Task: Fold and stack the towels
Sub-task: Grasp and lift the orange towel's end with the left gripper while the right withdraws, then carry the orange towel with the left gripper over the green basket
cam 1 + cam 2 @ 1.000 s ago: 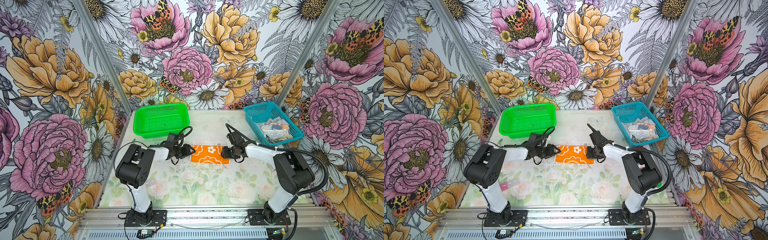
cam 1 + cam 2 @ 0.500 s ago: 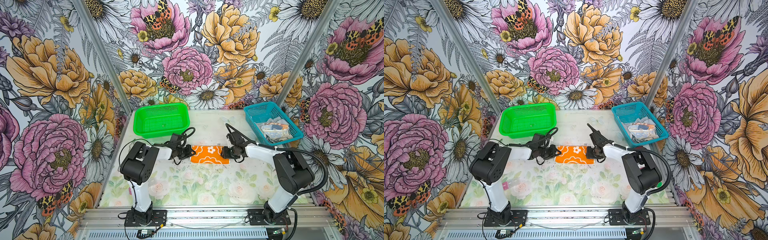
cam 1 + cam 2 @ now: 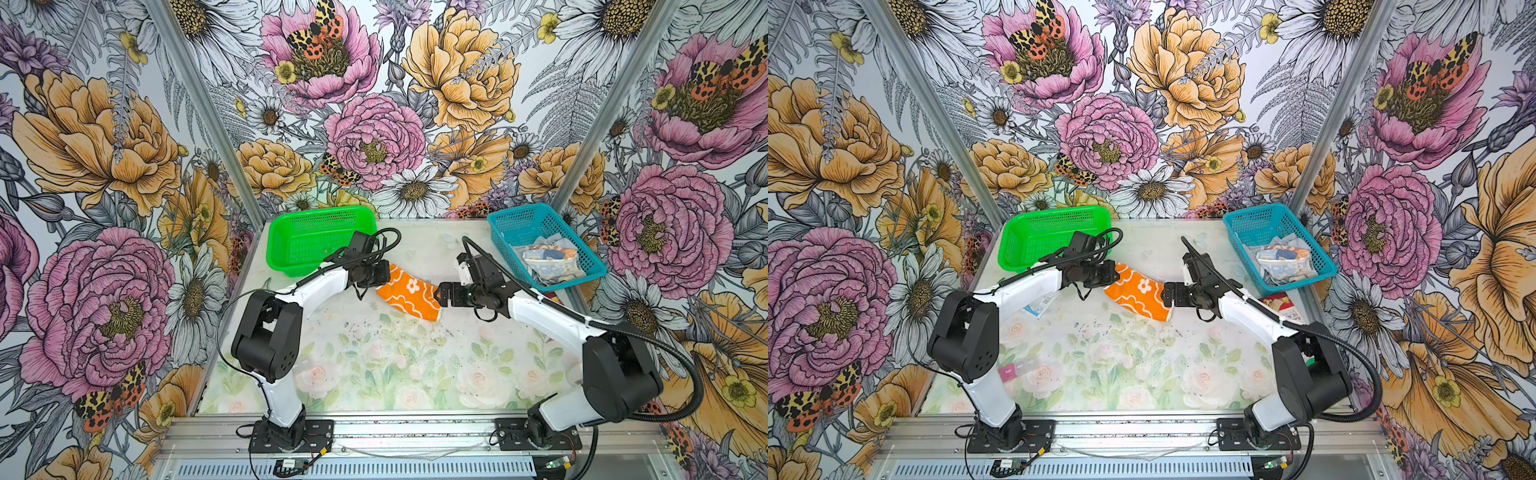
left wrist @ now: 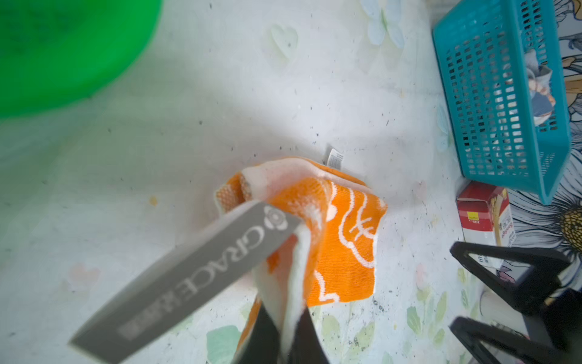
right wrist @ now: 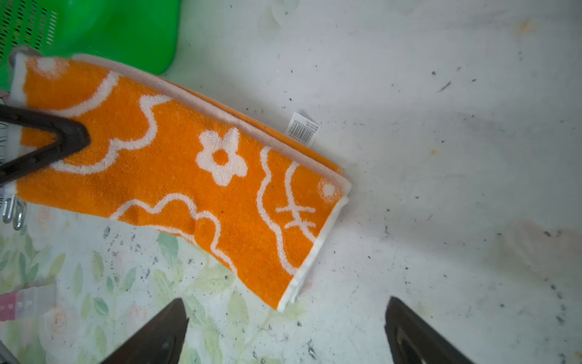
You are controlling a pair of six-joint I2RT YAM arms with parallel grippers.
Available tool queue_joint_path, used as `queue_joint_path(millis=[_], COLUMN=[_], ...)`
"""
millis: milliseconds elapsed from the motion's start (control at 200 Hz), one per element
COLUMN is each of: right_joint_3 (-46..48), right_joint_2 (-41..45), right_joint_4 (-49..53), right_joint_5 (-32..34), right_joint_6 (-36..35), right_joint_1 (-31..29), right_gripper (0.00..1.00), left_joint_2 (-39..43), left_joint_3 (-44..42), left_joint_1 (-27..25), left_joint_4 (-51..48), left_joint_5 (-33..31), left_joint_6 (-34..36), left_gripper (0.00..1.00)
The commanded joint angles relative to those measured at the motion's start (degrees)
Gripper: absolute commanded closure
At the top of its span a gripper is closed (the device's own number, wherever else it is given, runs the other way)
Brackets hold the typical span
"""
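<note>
The orange towel (image 3: 409,293) (image 3: 1140,295) with white flower outlines is folded into a strip in the middle of the table. My left gripper (image 3: 384,273) (image 4: 288,327) is shut on its left end and holds that end up, so the strip slants down to the table. A grey paper label (image 4: 195,277) hangs from the held end. My right gripper (image 3: 440,295) (image 5: 285,312) stands open just off the towel's (image 5: 189,170) right end, touching nothing. Other towels (image 3: 548,259), one light grey and one with coloured panels, lie crumpled in the teal basket.
A green basket (image 3: 291,257) stands at the back left, close behind my left gripper. The teal basket (image 3: 519,212) is at the back right. A red-white carton (image 3: 1281,305) lies in front of it. A white-blue sachet (image 3: 1040,303) lies under my left arm.
My right gripper has opened and let go of the towel's right end. My left gripper has shut on the left end and raised it, so the strip now slants.
</note>
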State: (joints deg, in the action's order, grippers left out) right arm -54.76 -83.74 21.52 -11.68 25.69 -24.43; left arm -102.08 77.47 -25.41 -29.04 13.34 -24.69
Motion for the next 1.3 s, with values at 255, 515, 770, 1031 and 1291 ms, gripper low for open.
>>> queue_joint_path(millis=[255,515,770,1031,1291], right_joint_3=[8.8,13.6,16.7,17.1,15.9], right_joint_2=[11.3,16.3,20.4,21.2,19.9], right_joint_4=[-1.3,-2.6,-6.3,-6.8,-6.8], right_joint_5=[-1.6,-3.3,-5.4,-4.7,-4.8], right_joint_6=[3.0,2.9,4.4,5.3,6.6], right_joint_1=[-3.4,-3.8,-4.5,-5.3,-6.2], right_gripper=[0.01,0.01,0.01,0.01,0.01], left_joint_2=[-15.1,-27.7,-42.8,-43.1,-42.3], left_joint_3=[28.8,55.5,89.9,93.7,93.1], left_joint_1=[-2.2,-1.2,2.4,7.9,12.0], left_joint_4=[-20.3,-32.8,-47.6,-49.8,-49.5], left_joint_5=[-16.4,-23.7,-26.1,-26.7,-27.9], left_joint_6=[9.1,13.7,17.1,17.7,18.5], left_gripper=[1.00,1.00,1.00,1.00,1.00])
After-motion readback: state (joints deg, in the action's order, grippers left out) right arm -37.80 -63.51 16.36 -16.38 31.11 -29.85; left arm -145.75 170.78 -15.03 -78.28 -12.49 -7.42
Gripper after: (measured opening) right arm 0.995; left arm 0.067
